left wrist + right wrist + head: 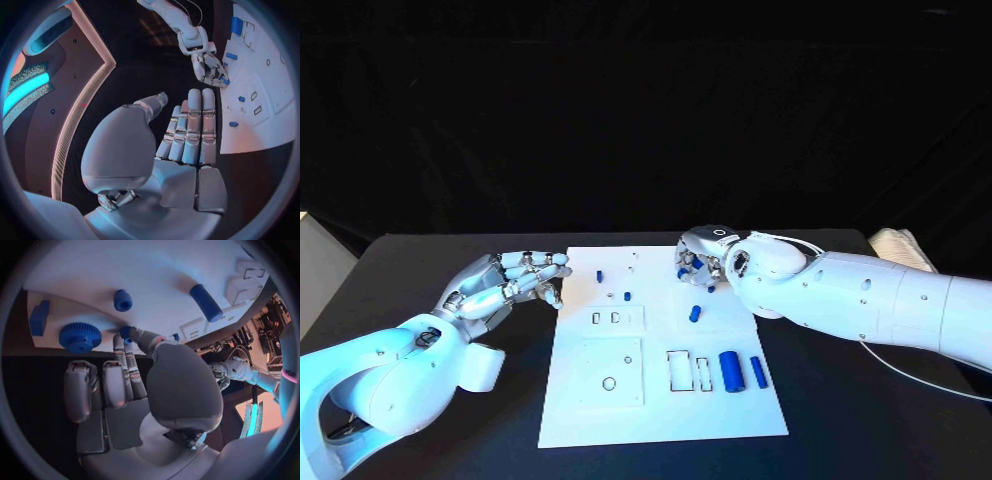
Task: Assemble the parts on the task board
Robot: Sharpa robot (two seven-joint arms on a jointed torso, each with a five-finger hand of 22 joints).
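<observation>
Table (430,270): black, matte, set against a black backdrop.

Task board (589,400): flat white plate in the middle of the table, with raised panels, rectangular slots and a small oval hole.

Parts: small blue pieces, mostly smooth. A thick cylinder (730,371) and a thinner bar (759,372) lie side by side at the board's right edge. A short peg (695,314) lies mid-board; two tiny pegs (600,275) stand nearer the far end. A toothed gear (80,336) and a flat block (39,318) sit by the board's edge, close to the right hand.

Left hand (516,278): silver, fingers close together, holding nothing, at the board's left edge.

Right hand (705,258): over the board's far right part, thumb and fingertips pinching a small blue part (126,333).
</observation>
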